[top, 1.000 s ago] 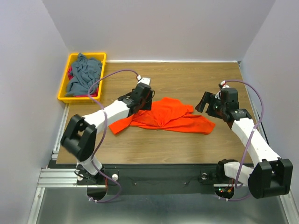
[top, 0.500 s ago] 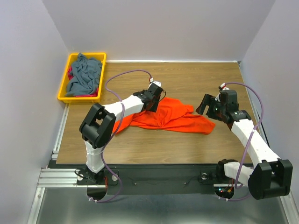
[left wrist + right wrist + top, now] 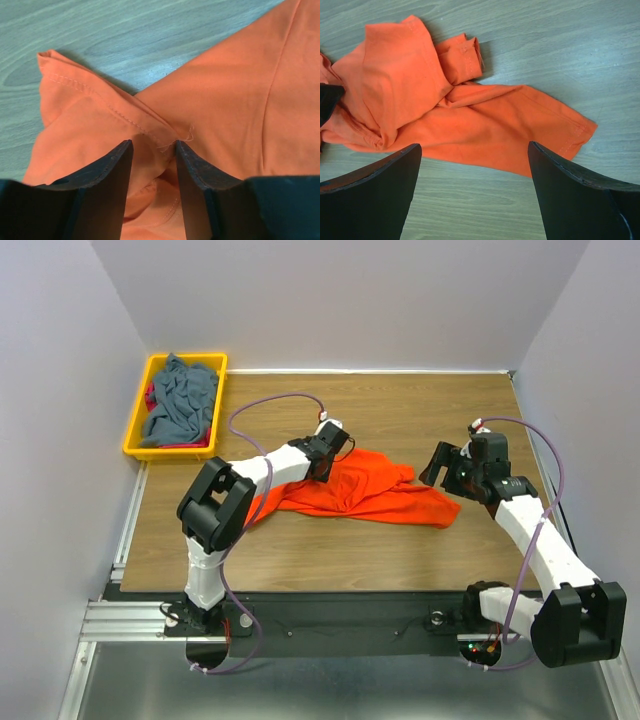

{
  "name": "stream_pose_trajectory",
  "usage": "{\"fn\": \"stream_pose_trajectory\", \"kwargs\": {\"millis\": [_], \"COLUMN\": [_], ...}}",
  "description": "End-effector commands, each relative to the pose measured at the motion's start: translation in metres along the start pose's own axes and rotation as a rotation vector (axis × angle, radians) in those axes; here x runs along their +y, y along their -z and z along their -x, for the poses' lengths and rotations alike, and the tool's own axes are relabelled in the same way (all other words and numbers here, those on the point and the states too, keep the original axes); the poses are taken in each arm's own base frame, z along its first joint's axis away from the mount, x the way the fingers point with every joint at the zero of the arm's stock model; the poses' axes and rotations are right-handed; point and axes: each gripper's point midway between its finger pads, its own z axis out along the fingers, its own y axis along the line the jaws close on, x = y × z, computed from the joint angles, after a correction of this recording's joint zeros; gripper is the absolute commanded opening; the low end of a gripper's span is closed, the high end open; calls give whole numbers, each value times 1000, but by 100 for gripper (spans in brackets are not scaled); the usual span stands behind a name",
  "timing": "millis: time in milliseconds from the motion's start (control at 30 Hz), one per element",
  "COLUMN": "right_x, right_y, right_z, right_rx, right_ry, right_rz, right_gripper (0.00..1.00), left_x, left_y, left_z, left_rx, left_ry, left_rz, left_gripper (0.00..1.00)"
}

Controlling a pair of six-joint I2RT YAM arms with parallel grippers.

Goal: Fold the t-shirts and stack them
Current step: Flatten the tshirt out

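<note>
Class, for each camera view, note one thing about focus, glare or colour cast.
Top external: even light, sharp, no glare on the orange t-shirt. Left wrist: stitching crisp, left gripper fingers dark and featureless, table tinted blue-green. Right wrist: t-shirt sharp, right gripper fingers soft-edged.

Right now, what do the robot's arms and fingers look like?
The left arm and right arm are both white tubes with chunky black joints. A thin purple cable loops along each one. The fingers are flat black wedges with smooth faces.
</note>
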Motion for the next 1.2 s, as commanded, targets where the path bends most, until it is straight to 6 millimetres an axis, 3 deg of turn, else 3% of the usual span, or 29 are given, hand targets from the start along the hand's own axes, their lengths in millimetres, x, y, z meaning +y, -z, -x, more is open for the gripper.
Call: {"fn": "stream_pose_trajectory", "kwargs": {"millis": [0, 33, 133, 167, 267, 367, 600, 633, 733, 1033, 1167], "right_x": [3, 2, 0, -2, -9, -14, -35, -38, -47, -74, -84], "right_y": [-1, -3, -7, -9, -17, -25, -48, -49, -53, -55, -51], "right_z": [-1, -3, -7, -9, -13, -21, -61, -67, -75, -86, -88], "right_rx": [-3, 6, 24, 32, 52, 83, 219, 234, 256, 277, 267], "right_ry": [2, 1, -14, -15, -29, -44, -109, -119, -142, -212, -255], "right_rz": [11, 9, -1, -7, -42, -62, -133, -143, -178, -256, -275], "right_gripper": [93, 92, 90, 89, 84, 79, 64, 56, 45, 43, 41], "left_x": [2, 0, 4, 6, 22, 35, 78, 87, 102, 180, 202], "left_y": [5, 5, 3, 4, 3, 3, 9, 9, 7, 1, 2], "left_z": [17, 18, 20, 21, 29, 36, 47, 50, 45, 39, 47], "left_rx": [-48, -51, -60, -62, -75, -87, -113, -122, -111, -85, -92], "left_ry": [5, 4, -5, -8, 22, 48, 142, 157, 178, 298, 344], "left_rz": [12, 7, 25, 31, 52, 63, 89, 96, 115, 262, 296], "left_gripper": [45, 43, 24, 13, 0, 0, 0, 0, 0, 0, 11]}}
